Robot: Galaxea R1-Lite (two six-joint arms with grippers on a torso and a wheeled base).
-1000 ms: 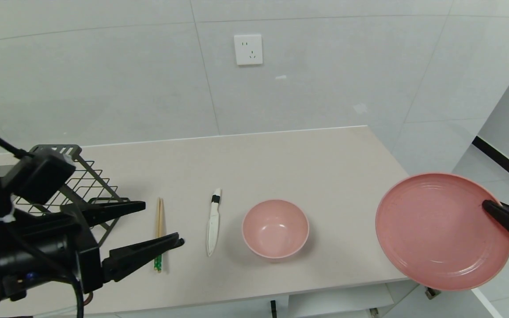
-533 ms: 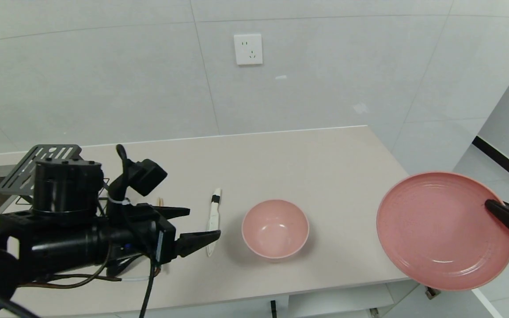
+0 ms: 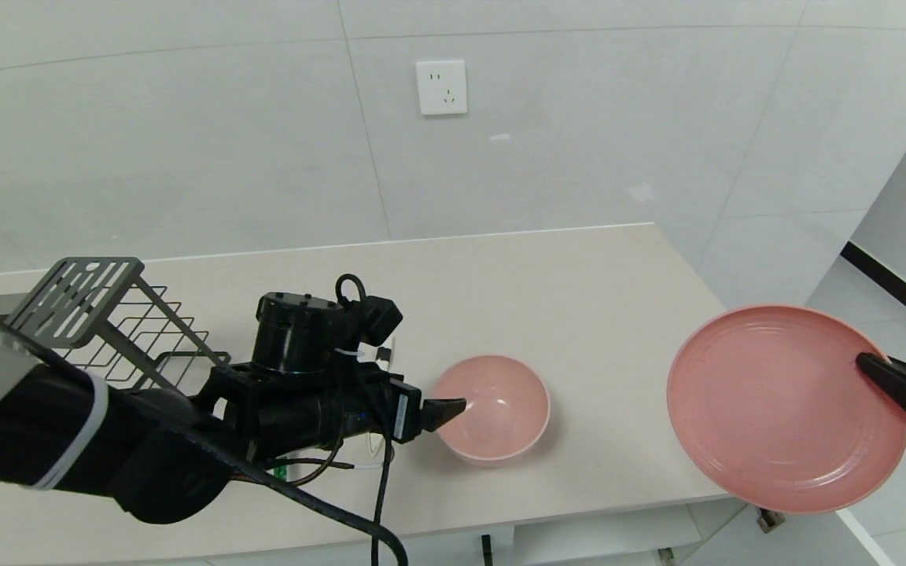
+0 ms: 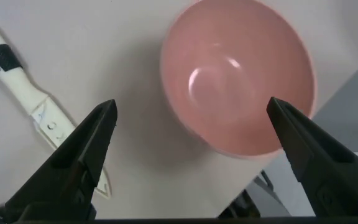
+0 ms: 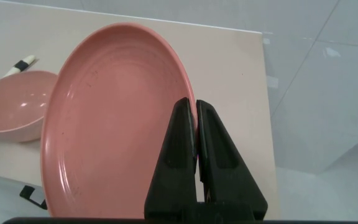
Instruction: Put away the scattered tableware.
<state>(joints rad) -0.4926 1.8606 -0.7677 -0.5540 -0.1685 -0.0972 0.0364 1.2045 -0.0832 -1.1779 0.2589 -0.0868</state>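
open counter (image 3: 547, 291) behind the bowl (image 3: 500, 409) — knife (image 4: 33, 106) just left.

Pale beige countertop (image 3: 594, 299), long from left to right. Bears a pink bowl (image 3: 500, 409) close to the near edge, with a white knife (image 4: 27, 99) just left of it. At the far left end, a black wire dish rack (image 3: 79, 295).

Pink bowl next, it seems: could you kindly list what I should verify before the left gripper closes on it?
1. Left gripper open: ok, jaws spread wide.
2. Round pink bowl upright and empty: ok.
3. Bowl centred between the jaws: not ok, it sits towards one side.
4. White knife with a black band clear of the left gripper: cannot tell, it lies close by one finger.
5. Right gripper shut on the rim of the large round pink plate: ok, plate held well apart from the bowl.
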